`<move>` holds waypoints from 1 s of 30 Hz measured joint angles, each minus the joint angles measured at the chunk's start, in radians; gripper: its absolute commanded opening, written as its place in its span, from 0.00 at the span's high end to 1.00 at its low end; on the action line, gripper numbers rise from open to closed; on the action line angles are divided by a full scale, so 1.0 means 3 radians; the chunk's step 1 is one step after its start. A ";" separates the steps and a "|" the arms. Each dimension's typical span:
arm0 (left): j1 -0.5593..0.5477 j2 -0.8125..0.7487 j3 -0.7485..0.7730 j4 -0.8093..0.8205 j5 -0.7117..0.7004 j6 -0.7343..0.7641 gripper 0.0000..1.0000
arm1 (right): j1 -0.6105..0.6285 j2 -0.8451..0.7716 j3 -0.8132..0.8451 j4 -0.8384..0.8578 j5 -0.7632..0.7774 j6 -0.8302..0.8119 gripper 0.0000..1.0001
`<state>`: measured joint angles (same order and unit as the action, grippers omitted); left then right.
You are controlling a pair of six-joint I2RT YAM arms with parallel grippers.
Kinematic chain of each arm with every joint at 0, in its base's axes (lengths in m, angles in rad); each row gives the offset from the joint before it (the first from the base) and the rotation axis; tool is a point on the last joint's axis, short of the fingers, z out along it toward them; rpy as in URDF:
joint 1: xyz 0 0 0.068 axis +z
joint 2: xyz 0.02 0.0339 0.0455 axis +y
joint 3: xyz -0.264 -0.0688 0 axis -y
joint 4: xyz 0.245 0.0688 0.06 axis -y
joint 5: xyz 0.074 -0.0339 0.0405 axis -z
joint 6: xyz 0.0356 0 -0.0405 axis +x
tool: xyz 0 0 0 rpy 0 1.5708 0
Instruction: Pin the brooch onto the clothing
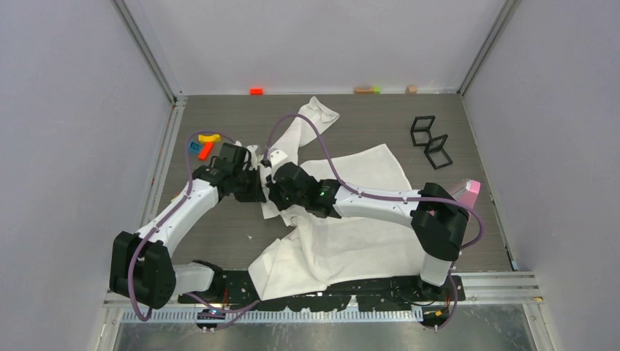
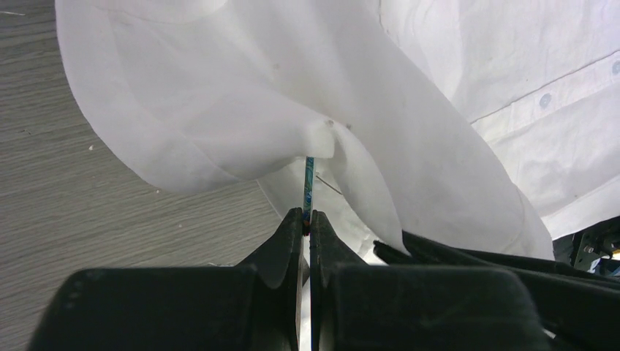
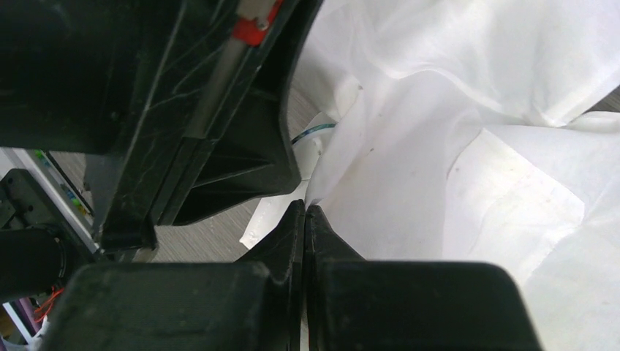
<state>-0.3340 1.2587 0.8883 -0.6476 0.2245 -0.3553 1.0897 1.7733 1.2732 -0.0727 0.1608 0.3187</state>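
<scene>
The clothing (image 1: 351, 234), a large white shirt, lies crumpled across the table. Both grippers meet at its left edge. My left gripper (image 2: 308, 213) is shut on the brooch (image 2: 309, 183), a thin blue-green piece seen edge-on. The brooch's far end reaches a raised fold of the clothing (image 2: 241, 110). My right gripper (image 3: 305, 206) is shut on a pinch of the clothing (image 3: 439, 146) and holds that fold up. In the right wrist view a thin teal curve, probably the brooch (image 3: 314, 133), shows beside the left gripper's black body. From above, the left gripper (image 1: 252, 186) and right gripper (image 1: 272, 191) almost touch.
Two black wire-frame cubes (image 1: 431, 140) stand at the back right. Coloured blocks (image 1: 205, 144) lie behind the left arm. An orange block (image 1: 256, 91) and small blocks (image 1: 368, 89) sit along the far wall. A pink object (image 1: 470, 189) is by the right edge.
</scene>
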 measured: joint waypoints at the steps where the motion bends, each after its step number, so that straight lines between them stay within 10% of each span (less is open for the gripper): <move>1: 0.0000 0.0000 0.0004 -0.0003 0.0001 0.0000 1.00 | 0.0011 0.0000 0.0000 -0.0003 -0.0018 -0.0017 0.99; 30: 0.0001 -0.0320 -0.0009 0.0108 0.0201 -0.0126 1.00 | 0.0071 0.0145 -0.0013 -0.0052 -0.0025 0.0008 0.97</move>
<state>-0.3336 1.1625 0.8856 -0.6151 0.2848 -0.3931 1.1110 1.8168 1.2694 -0.0883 0.1532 0.3210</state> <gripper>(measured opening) 0.027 0.033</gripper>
